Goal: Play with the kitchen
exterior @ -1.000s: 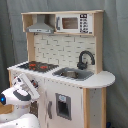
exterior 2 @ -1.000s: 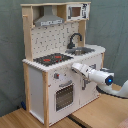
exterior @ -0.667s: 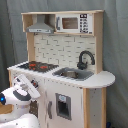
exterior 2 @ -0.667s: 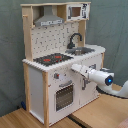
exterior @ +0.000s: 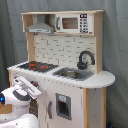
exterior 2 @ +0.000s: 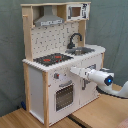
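Standing on a wooden surface [exterior 2: 100, 112] before a grey curtain [exterior 2: 115, 25]: the kitchen [exterior: 65, 75], seen in both exterior views, with black faucet [exterior: 84, 59] rising behind the sink [exterior: 74, 74] and red-ringed stovetop [exterior 2: 52, 58] beside it. Sitting up top, a grey hood [exterior: 41, 27] and a small microwave [exterior: 73, 23]. Reaching toward the front panel just beside the oven door [exterior 2: 63, 95], the white arm with its claw [exterior 2: 75, 71]; cannot tell whether spread or closed.
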Tool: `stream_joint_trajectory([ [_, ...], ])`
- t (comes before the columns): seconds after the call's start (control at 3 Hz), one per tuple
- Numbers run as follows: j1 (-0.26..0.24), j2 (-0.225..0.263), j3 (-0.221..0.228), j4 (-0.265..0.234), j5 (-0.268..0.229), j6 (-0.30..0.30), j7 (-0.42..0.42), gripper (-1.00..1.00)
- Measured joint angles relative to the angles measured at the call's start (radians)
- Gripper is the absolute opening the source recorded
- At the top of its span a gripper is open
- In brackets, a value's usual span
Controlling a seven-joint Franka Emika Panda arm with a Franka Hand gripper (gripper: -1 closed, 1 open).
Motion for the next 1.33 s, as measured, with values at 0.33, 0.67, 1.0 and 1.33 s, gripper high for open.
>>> stream_joint_trajectory([
  [0.33,0.001,0.0,0.0,0.0,0.0,-0.006,-0.11,-1.0],
  [0.67,0.002,0.0,0.0,0.0,0.0,-0.009,-0.228,-1.0],
  [1.0,0.003,0.0,0.0,-0.001,0.0,-0.012,-0.334,-1.0],
  [1.33,0.004,0.0,-0.001,-0.001,0.0,-0.017,-0.436,-1.0],
])
